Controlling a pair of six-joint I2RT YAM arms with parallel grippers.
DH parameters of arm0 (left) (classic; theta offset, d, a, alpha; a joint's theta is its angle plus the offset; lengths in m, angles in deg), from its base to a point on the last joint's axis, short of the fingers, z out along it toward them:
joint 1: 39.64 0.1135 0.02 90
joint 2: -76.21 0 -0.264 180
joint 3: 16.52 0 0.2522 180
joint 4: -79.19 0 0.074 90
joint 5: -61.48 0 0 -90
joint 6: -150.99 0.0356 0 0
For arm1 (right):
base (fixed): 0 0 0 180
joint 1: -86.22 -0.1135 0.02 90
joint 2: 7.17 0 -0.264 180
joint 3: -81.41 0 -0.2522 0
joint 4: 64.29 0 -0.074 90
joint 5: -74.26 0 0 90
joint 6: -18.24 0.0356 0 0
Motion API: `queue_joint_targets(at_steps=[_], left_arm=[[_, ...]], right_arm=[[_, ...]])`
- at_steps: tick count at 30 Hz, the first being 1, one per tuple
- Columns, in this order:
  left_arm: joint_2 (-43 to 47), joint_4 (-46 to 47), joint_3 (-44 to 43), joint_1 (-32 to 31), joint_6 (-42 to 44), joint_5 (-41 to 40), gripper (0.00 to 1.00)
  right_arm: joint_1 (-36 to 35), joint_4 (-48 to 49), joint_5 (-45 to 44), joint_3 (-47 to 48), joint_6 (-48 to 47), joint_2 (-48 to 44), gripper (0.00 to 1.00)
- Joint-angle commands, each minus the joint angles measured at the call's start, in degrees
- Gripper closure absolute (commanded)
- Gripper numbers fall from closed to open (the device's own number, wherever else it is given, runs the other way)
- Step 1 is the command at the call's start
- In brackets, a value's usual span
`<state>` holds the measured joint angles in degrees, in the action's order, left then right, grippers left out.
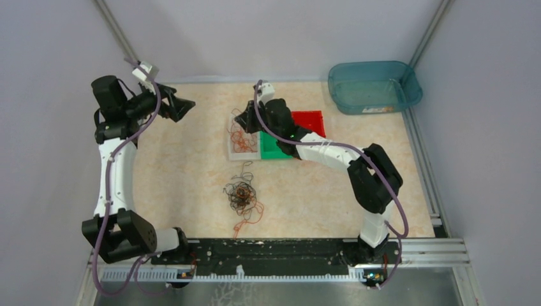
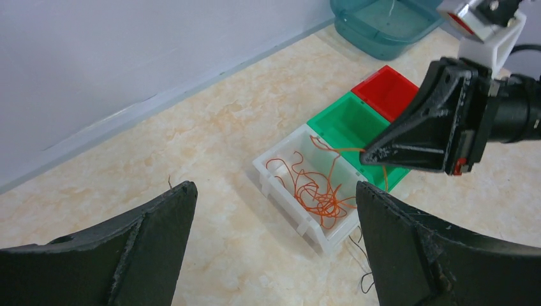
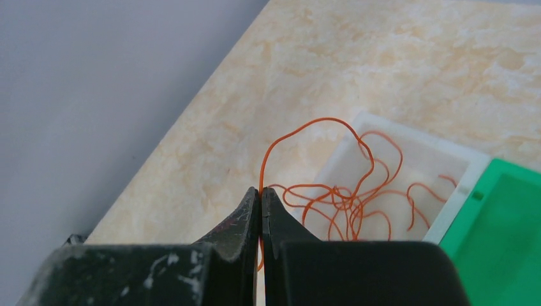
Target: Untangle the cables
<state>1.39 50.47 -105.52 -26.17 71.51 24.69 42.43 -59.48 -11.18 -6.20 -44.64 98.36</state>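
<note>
Pinches one orange-red cable between the closed tips of the right gripper. Rises from the pinch, arcs forward and to the right of the fingers, then drops into the white bin just ahead, among more orange loops lying there. No single long axis to speak of: curly all along, with the held stretch running roughly up and away from the tips. Below the pinch, a short tail hanging down between the fingers.

Looks hair-thin, nearly weightless and limp, probably springy enough to keep its curls. Likely to slip from smooth pads and to snag on neighbouring loops. Best taken near a free end or on a loop standing clear of the others, and drawn slowly so as not to tighten any knot.

Leaves the left gripper spread wide and empty, clear of the table, with the white bin ahead of its fingers and the green bin and red bin beyond. Behind the right gripper, toward the arm bases: a tangle of dark and orange cables on the table, its loose strands reaching nearly to the white bin.
</note>
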Motion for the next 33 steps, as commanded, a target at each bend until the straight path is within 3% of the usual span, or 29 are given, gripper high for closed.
queue_joint_targets(at_steps=[1, 8, 14, 20, 26, 28, 33], left_arm=[[1.9, 0.6, 0.4, 0.7, -0.4, 1.8, 0.0], [2.3, 0.8, 0.9, 0.9, -0.9, 2.3, 0.0], [2.3, 1.6, 1.6, 0.9, -1.2, 3.1, 0.0], [1.3, -0.8, 0.6, 0.9, -1.3, 3.4, 0.0], [2.4, -4.2, 0.6, 0.9, -0.6, 2.0, 0.0], [2.6, -5.4, 0.7, 0.9, -0.1, 1.3, 0.0], [2.4, -7.8, -0.5, 1.0, 0.2, 0.2, 0.0]], right_arm=[[-2.0, 5.7, -4.7, -5.1, -0.4, -3.7, 1.0], [-2.1, 3.6, -5.0, -6.6, 2.4, -0.4, 1.0], [-0.3, -7.9, -3.1, 5.1, 0.8, 9.6, 1.0], [-0.2, -20.1, -7.8, 17.0, -6.5, 18.7, 1.0], [-0.2, -20.3, -10.8, 19.5, -10.2, 20.2, 0.87], [-0.3, -18.3, -9.8, 19.0, -11.6, 17.8, 0.7], [-1.0, -14.5, -7.6, 18.7, -16.2, 10.9, 0.59]])
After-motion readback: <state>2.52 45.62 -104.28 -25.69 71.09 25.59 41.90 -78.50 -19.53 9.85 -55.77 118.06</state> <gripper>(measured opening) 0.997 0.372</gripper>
